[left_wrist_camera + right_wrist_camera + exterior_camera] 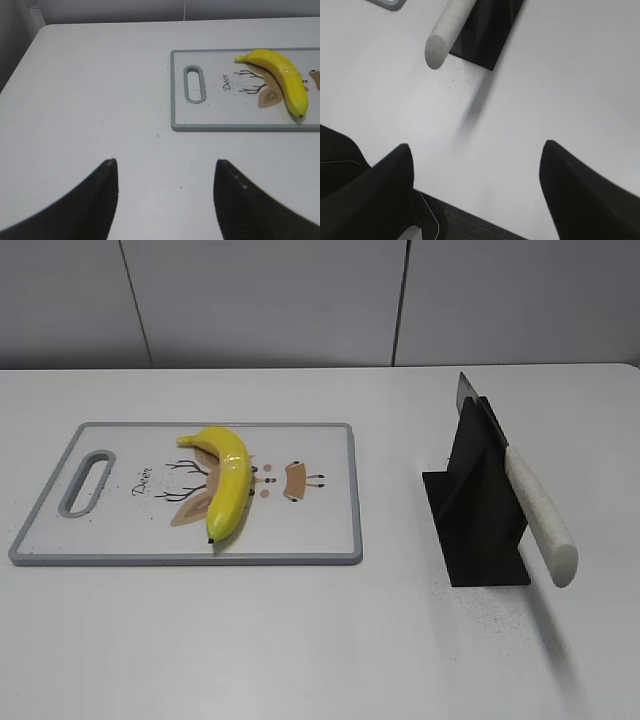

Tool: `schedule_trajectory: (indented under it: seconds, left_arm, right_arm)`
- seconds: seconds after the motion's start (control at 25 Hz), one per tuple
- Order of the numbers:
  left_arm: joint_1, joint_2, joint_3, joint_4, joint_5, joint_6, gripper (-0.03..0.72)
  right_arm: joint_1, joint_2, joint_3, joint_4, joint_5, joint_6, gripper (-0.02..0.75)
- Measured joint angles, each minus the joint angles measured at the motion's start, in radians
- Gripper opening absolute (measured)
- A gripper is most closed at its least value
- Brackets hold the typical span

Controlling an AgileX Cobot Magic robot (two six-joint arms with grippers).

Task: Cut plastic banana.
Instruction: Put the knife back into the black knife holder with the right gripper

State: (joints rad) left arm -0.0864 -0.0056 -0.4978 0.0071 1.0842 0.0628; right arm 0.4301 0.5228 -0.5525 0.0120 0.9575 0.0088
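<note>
The yellow plastic banana (227, 480) lies on the white cutting board (120, 530), near its middle; it also shows in the left wrist view (282, 80) on the board (220, 112). A knife with a white handle (540, 520) rests blade-up in a black stand (480, 510); its handle end (447, 30) shows in the right wrist view above the stand (490, 35). My left gripper (165, 162) is open and empty over bare table, left of the board. My right gripper (477, 145) is open and empty near the table's front edge, short of the knife. Neither gripper shows in the exterior view.
The white table (320, 640) carries only the board and the knife stand. The table's front edge (485, 222) runs just under my right gripper. A grey wall (300, 300) stands behind the table.
</note>
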Motion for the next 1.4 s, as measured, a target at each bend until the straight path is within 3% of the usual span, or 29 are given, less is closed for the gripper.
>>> schedule_trajectory:
  seconds: [0.76, 1.4]
  left_arm:
    - [0.000, 0.000, 0.000, 0.000, 0.000, 0.000, 0.570]
    - [0.000, 0.000, 0.000, 0.000, 0.000, 0.000, 0.540]
  right_arm:
    - [0.000, -0.481, 0.054, 0.007, 0.093, -0.001, 0.592]
    - [-0.028, -0.529, 0.054, 0.007, 0.094, -0.001, 0.592]
